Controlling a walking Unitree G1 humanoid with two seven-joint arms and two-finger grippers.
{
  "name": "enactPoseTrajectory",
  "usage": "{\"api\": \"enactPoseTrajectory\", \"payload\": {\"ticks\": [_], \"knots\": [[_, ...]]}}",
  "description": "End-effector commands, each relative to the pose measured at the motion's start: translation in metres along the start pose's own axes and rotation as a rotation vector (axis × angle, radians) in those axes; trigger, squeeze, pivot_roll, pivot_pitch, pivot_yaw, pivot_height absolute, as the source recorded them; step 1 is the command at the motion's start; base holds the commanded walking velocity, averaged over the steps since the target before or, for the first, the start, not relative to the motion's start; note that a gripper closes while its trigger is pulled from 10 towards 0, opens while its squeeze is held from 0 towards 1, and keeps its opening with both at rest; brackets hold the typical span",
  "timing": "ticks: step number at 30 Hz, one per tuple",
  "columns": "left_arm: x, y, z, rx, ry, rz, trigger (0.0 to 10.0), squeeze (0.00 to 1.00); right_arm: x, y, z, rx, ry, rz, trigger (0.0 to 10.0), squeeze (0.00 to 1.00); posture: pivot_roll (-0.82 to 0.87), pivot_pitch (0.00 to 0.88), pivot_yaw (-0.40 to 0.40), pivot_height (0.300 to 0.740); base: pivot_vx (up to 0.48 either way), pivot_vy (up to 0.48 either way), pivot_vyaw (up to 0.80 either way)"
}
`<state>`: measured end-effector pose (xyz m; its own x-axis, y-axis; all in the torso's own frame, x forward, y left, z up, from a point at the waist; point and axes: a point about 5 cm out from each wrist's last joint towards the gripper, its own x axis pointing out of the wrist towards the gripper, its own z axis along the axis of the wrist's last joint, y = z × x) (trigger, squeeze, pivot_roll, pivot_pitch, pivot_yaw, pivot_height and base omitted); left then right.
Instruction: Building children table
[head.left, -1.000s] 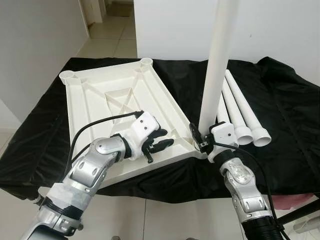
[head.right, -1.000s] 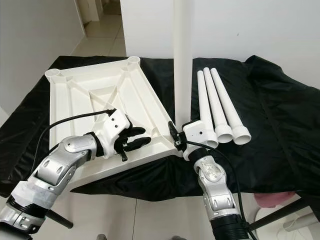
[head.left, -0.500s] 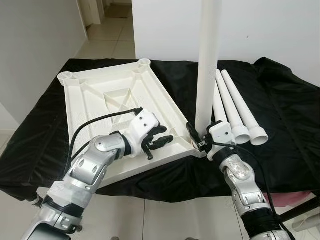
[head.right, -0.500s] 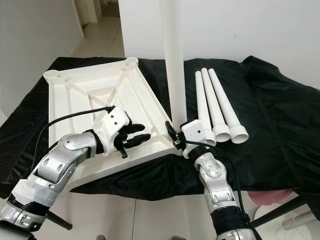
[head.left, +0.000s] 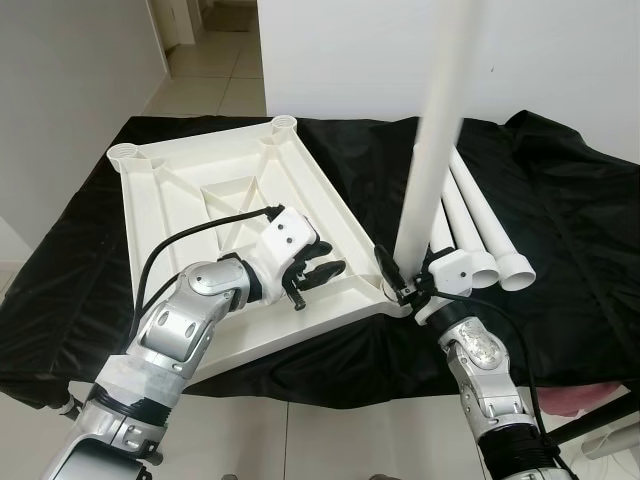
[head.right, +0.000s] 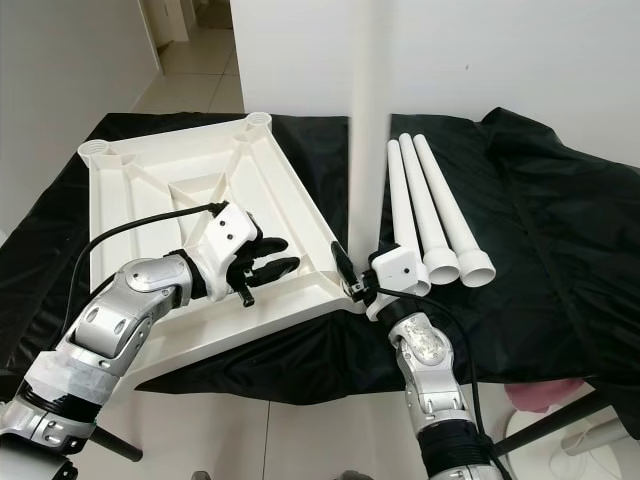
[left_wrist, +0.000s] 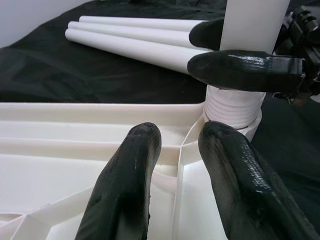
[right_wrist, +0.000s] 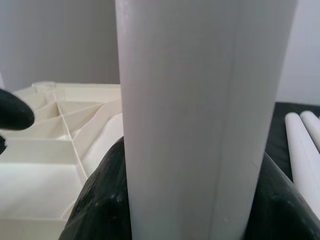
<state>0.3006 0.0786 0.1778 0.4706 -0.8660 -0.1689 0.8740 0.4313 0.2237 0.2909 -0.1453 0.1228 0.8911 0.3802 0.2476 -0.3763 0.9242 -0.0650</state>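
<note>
Table leg (head.left: 432, 150) now tilted right, right hand (head.left: 402, 283) clenched around it; left hand (head.left: 318, 277) released.

One white moulded-plastic tabletop (head.left: 230, 190) lies upside down, with ribs showing. Four white plastic tube legs are present: one upright leg (head.left: 432, 160) stands at the tabletop's near corner, and three loose legs (head.right: 430, 215) lie side by side on one black cloth (head.left: 560, 230).
</note>
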Motion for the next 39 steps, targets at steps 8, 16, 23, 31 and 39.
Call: {"api": "enactPoseTrajectory", "payload": {"ticks": [8,16,23,31,39], "knots": [[-0.002,0.007,0.002,0.015,0.009,0.066,10.0,0.00,-0.003,-0.005,-0.024,0.116,0.148,-0.084,10.0,0.00,-0.04,0.001,0.028,0.740,0.000,0.000,0.00],[-0.002,0.007,0.003,0.016,0.007,0.074,10.0,0.00,-0.006,-0.004,-0.029,0.162,0.177,-0.103,10.0,0.00,-0.04,0.004,0.023,0.740,0.000,0.000,0.00],[-0.004,0.006,0.002,0.013,0.005,0.083,10.0,0.00,-0.016,0.007,-0.029,-0.019,0.135,-0.005,10.0,0.00,-0.04,0.011,0.018,0.740,0.000,0.000,0.00],[-0.004,0.008,0.002,0.014,0.005,0.092,10.0,0.00,-0.025,0.010,-0.032,-0.101,0.139,0.053,10.0,0.00,-0.05,0.015,0.017,0.740,0.000,0.000,0.00],[-0.005,0.008,0.002,0.015,0.006,0.095,10.0,0.00,-0.024,0.009,-0.033,-0.082,0.156,0.052,10.0,0.00,-0.05,0.019,0.018,0.740,0.000,0.000,0.00]]}}
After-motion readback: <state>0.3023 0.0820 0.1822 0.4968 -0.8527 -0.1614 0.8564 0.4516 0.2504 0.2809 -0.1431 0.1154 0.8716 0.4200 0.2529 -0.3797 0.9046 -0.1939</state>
